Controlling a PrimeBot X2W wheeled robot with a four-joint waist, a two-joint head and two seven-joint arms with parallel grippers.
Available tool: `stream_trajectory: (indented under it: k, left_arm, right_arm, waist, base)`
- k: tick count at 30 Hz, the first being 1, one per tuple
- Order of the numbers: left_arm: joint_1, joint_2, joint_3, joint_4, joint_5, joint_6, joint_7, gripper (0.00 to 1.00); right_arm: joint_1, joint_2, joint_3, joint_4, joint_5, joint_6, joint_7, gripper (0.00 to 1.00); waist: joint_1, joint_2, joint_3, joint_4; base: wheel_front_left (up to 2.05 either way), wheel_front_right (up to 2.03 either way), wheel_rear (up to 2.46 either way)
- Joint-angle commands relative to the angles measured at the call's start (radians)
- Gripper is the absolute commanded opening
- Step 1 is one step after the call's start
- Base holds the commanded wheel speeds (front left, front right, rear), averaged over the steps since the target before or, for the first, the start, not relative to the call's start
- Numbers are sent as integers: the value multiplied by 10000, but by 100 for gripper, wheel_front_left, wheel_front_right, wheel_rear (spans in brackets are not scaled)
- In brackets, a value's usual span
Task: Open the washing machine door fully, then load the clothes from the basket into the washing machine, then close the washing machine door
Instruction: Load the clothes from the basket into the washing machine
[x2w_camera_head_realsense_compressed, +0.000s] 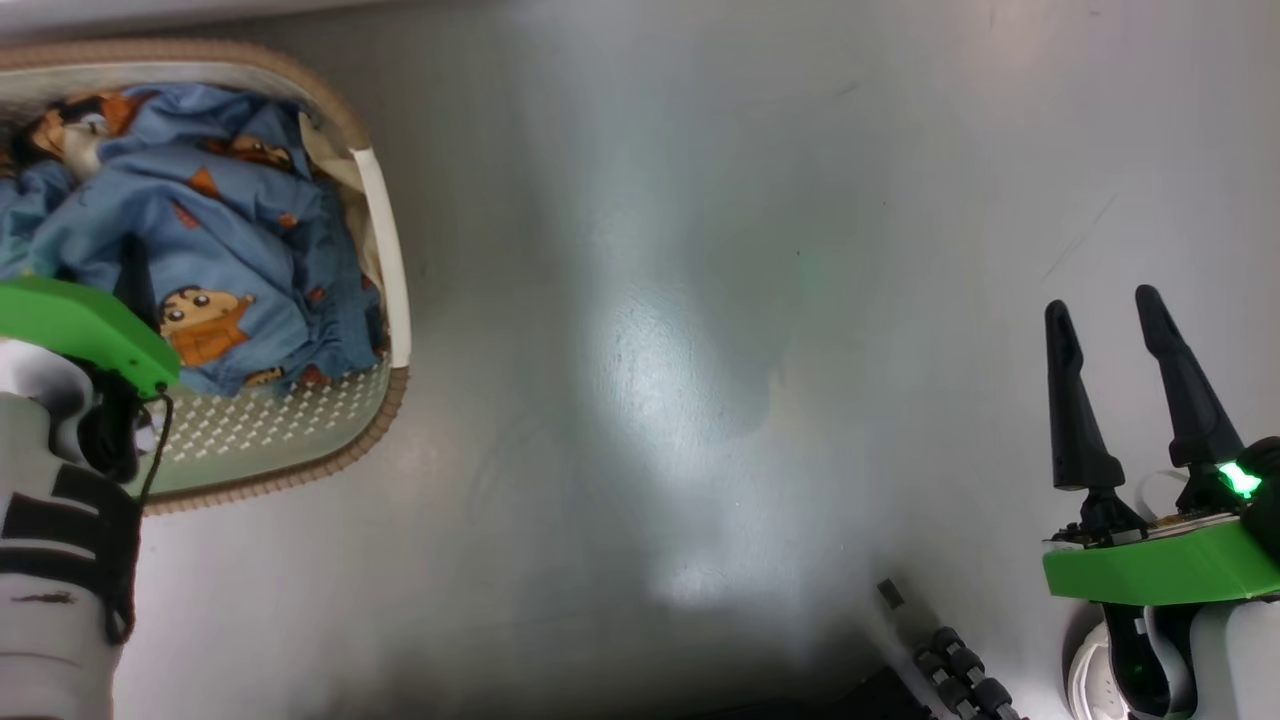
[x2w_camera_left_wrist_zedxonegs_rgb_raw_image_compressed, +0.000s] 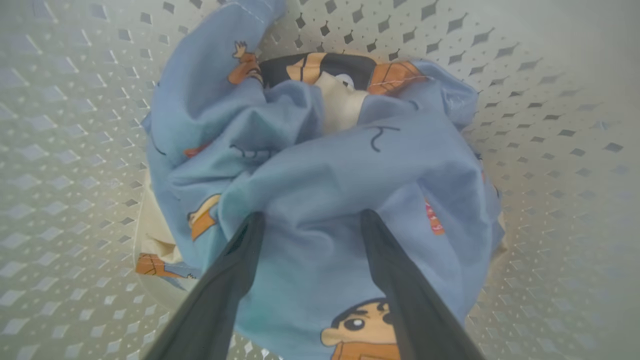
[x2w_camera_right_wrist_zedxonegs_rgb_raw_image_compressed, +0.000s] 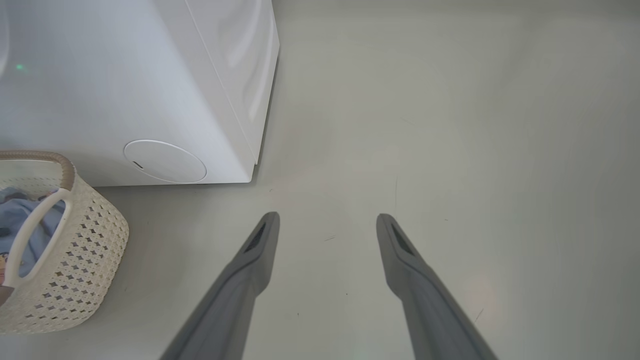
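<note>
The cream perforated basket (x2w_camera_head_realsense_compressed: 385, 250) stands on the floor at the upper left of the head view, holding the light blue cartoon-print clothes (x2w_camera_head_realsense_compressed: 190, 230) with some cream cloth along its side. My left gripper (x2w_camera_left_wrist_zedxonegs_rgb_raw_image_compressed: 311, 216) reaches down into the basket, open, both fingertips (x2w_camera_left_wrist_zedxonegs_rgb_raw_image_compressed: 252, 225) pressed against a bulging fold of the blue clothes (x2w_camera_left_wrist_zedxonegs_rgb_raw_image_compressed: 320, 170). My right gripper (x2w_camera_head_realsense_compressed: 1105, 312) hangs open over bare floor at the lower right, its jaws holding nothing. The white washing machine (x2w_camera_right_wrist_zedxonegs_rgb_raw_image_compressed: 125, 90) with its round lower flap (x2w_camera_right_wrist_zedxonegs_rgb_raw_image_compressed: 165, 161) stands just behind the basket (x2w_camera_right_wrist_zedxonegs_rgb_raw_image_compressed: 80, 250). The washing machine door is out of view.
Glossy grey floor (x2w_camera_head_realsense_compressed: 680, 350) stretches between the basket and my right arm. My left arm's green wrist plate (x2w_camera_head_realsense_compressed: 85, 330) overlaps the basket's near corner. Dark parts of my own base (x2w_camera_head_realsense_compressed: 960, 670) show at the bottom edge.
</note>
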Motion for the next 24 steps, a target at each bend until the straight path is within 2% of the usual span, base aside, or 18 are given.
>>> stream_trajectory:
  k: [1,8,9,13,15,20,24]
  left_arm:
    - [139,532,87,24,-22,68,-14,100]
    - [-65,419,-119,189,35,72,-89,100]
    - [-64,401,-155,210,51,73,-101,82]
    - [-47,312,-245,277,59,98,-166,36]
    - [-37,260,-293,301,66,105,-212,0]
    - [-1,264,-353,338,38,42,-321,0]
    - [92,138,-280,257,-120,-65,-990,0]
  right_arm:
    - [169,-104,137,-252,123,16,-71,100]
    - [174,-111,0,-339,264,16,-71,100]
    - [170,-111,-24,-349,291,16,-71,100]
    - [171,-126,-98,-395,341,16,-71,100]
    - [167,-133,-140,-402,351,16,-71,100]
    - [149,-142,-201,-389,371,16,-71,100]
    - [144,-129,-236,-335,378,16,-71,100]
  waist:
    - [0,0,139,-66]
    - [0,0,289,-66]
    - [0,0,299,-59]
    - [0,0,322,-33]
    - [0,0,316,-10]
    - [0,0,252,31]
    - [0,0,-15,162]
  base:
    - [0,0,0]
    - [0,0,0]
    - [0,0,0]
    - [0,0,0]
    - [0,0,0]
    - [0,0,0]
    - [0,0,0]
